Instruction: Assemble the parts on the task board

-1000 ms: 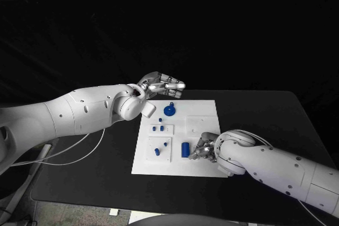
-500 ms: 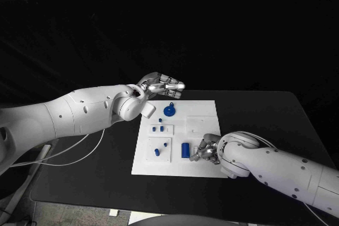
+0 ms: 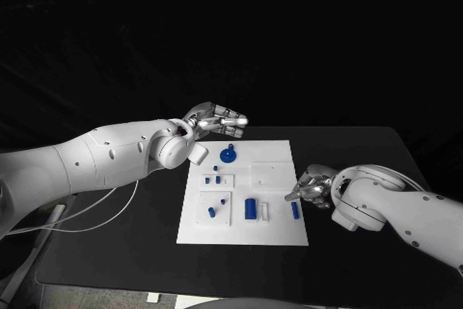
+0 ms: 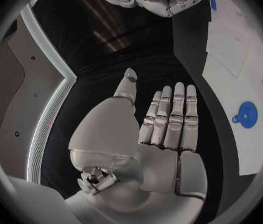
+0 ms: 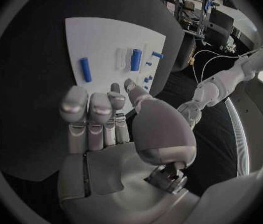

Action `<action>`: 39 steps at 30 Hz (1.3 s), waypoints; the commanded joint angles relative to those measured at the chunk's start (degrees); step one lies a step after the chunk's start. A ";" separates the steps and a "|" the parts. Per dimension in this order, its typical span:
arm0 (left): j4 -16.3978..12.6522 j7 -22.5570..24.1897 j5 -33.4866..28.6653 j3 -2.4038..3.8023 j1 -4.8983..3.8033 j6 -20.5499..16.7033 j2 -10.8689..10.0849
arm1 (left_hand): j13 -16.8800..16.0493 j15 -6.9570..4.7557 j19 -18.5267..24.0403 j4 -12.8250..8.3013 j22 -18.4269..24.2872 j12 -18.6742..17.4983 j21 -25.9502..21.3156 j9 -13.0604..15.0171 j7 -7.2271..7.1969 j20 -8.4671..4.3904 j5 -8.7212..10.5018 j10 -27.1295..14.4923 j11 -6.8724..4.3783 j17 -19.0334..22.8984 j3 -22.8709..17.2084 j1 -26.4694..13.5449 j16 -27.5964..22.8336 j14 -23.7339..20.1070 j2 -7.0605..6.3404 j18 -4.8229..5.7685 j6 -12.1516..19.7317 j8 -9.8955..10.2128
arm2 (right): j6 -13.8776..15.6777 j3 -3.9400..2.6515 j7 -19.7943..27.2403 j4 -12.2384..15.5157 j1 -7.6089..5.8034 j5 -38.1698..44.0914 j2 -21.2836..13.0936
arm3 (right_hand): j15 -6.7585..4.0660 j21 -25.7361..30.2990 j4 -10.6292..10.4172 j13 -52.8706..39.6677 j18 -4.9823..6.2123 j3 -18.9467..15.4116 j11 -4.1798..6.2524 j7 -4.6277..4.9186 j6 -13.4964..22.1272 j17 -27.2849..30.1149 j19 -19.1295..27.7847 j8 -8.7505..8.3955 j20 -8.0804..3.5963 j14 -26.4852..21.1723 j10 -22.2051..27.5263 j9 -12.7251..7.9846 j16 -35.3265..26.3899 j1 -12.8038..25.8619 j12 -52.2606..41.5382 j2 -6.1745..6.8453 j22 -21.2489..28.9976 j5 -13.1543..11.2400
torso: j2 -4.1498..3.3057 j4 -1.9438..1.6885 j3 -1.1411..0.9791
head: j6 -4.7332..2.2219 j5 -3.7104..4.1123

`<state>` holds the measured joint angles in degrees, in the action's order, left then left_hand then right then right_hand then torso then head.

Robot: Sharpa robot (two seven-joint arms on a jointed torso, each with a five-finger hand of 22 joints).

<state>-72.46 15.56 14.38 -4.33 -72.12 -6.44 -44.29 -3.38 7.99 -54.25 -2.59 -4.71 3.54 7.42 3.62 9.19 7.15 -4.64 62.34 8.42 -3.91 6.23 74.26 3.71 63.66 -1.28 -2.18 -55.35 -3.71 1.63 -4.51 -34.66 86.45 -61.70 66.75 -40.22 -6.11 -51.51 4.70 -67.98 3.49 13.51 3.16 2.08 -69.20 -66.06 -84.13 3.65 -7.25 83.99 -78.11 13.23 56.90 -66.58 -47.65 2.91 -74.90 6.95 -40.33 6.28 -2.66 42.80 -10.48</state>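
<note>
**A:** On the black table [image 3: 366, 255] lies the white task board [image 3: 275, 155], and where do the hands sit against it?

**B:** The right hand [image 3: 310, 187] is at the board's right edge, about halfway along it, fingers loosely curled downward. In the right wrist view the same hand [image 5: 100, 119] is empty, with its fingers side by side and bent a little at the tips.

**A:** Is any part close to it?

**B:** Yes, a short blue bar [image 3: 295, 211] lies flat on the board just beside that hand, a little nearer the robot and not touched. The wrist view shows it [image 5: 85, 69] beyond the fingertips, clear of them.

**A:** And the rest?

**B:** A thicker blue cylinder [image 3: 251, 209] lies to the left of the bar, next to a small white block. A round blue disc [image 3: 227, 155] sits near the board's far edge, and small blue pegs [image 3: 221, 203] stand on the left side.

**A:** The left hand?

**B:** The left hand [image 3: 218, 121] hovers off the board's far-left corner, above the table, holding nothing. Its wrist view shows the fingers [image 4: 171, 117] straight and pressed together, thumb apart, with the disc [image 4: 248, 115] off to one side.
</note>
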 commanded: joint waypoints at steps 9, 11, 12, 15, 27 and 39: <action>-0.69 0.94 0.52 0.04 -0.01 0.68 -0.50 | -0.08 0.05 0.24 -0.07 0.03 0.03 0.35 0.04 0.06 0.08 -0.17 -0.12 -0.18 -0.10 -0.22 0.20 -0.17 -0.23 -0.26 -0.01 -0.10 0.03 | -4.32 -1.24 -3.08 -2.79 -0.24 9.61 -1.26 | 0.61 -0.76 -2.30 0.27 -0.49 1.24 -0.61 0.18 -0.59 -0.05 -1.07 0.00 0.63 0.01 -0.18 -2.89 0.55 1.87 -0.24 1.48 -6.81 -2.24 | 0.03 0.19 -0.08 | -0.54 0.73; -0.76 0.93 0.52 0.04 -0.01 0.62 -0.51 | -0.08 0.03 0.23 -0.28 0.03 0.04 0.36 0.05 0.04 0.07 -0.13 -0.07 -0.19 -0.10 -0.21 0.37 -0.18 -0.18 -0.23 0.00 -0.24 0.01 | -5.04 -1.12 -3.91 -3.67 -0.18 10.59 -0.84 | 0.62 -0.74 -2.74 0.30 -0.50 1.43 -0.59 0.15 -0.72 -0.07 -1.04 -0.01 0.64 0.03 -0.19 -2.88 0.61 1.71 -0.23 1.75 -6.79 -2.27 | 0.01 0.14 -0.02 | -0.59 0.82; -0.79 0.92 0.52 0.04 -0.01 0.60 -0.51 | -0.08 0.03 0.23 -0.28 0.03 0.04 0.36 0.05 0.04 0.07 -0.13 -0.07 -0.19 -0.10 -0.21 0.37 -0.18 -0.18 -0.23 0.00 -0.24 0.01 | -5.24 -1.02 -4.15 -3.98 -0.14 10.82 -0.66 | 0.63 -0.95 -3.10 0.16 -0.54 1.50 -0.57 0.09 -0.92 -0.25 -1.07 0.02 0.65 0.08 -0.31 -2.82 0.88 1.70 -0.53 1.90 -6.84 -2.26 | 0.01 0.13 -0.04 | -0.60 0.83; -0.85 0.90 0.52 0.04 -0.01 0.57 -0.54 | -0.08 0.02 0.21 -0.47 0.03 0.03 0.40 0.05 0.03 0.05 -0.08 -0.03 -0.21 -0.09 -0.11 0.37 -0.18 -0.14 -0.13 0.01 -0.33 0.01 | -5.75 -0.51 -4.69 -5.02 0.02 11.35 0.14 | 0.61 -1.60 -3.86 -0.38 -0.63 1.55 -0.56 0.06 -1.06 -0.83 -1.12 0.01 0.60 0.05 -0.44 -2.67 1.62 1.75 -1.34 2.26 -6.97 -2.31 | -0.01 0.07 -0.10 | -0.53 0.85; -0.73 0.52 0.52 0.03 0.00 0.97 -0.33 | -0.08 0.11 0.28 -0.62 0.05 0.03 0.40 0.05 0.02 0.11 0.12 -0.08 -0.21 -0.06 0.04 0.19 -0.19 -0.53 -0.07 -0.02 -0.35 0.02 | -8.00 2.56 -5.55 -8.46 0.72 13.17 4.69 | 0.61 -2.04 -7.17 -0.40 -0.69 1.31 -0.54 -0.03 -1.45 -1.21 -0.97 0.01 0.59 0.06 -0.58 -1.66 2.13 3.03 -1.34 3.57 -6.98 -3.72 | -0.03 -0.11 0.03 | -0.32 1.00; -0.67 0.59 0.52 0.03 0.00 1.19 -0.34 | -0.08 0.15 0.41 0.48 0.08 0.04 0.40 0.01 0.05 0.19 0.18 -0.47 -0.21 -0.09 -0.56 -0.12 -0.18 -0.60 -1.37 -0.08 0.59 0.05 | -9.04 3.20 -5.67 -9.15 1.67 13.00 6.64 | 0.51 -2.49 -9.66 -1.09 -0.79 1.63 -0.43 -0.27 -1.01 -1.68 -0.93 0.04 0.45 0.11 -0.75 4.57 2.58 3.84 -2.09 4.61 -7.02 -3.90 | 0.01 0.00 0.05 | 0.21 0.51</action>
<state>-73.04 15.64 14.80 -4.34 -72.10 -6.20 -44.71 -3.38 8.20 -54.25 -2.42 -4.73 3.54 7.63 3.62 9.39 7.15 -4.64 62.14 8.21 -3.95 5.76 74.02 3.71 63.46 -1.97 -2.18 -55.15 -3.71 -5.64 -1.32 -39.69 77.38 -60.09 78.85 -33.71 -5.72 -53.82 -4.67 -68.98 3.48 15.19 2.76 1.86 -70.68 -67.65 -83.92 3.65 -7.05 84.01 -78.52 17.53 59.24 -62.91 -49.41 7.25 -74.94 3.33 -40.33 6.29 -2.63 42.91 -9.90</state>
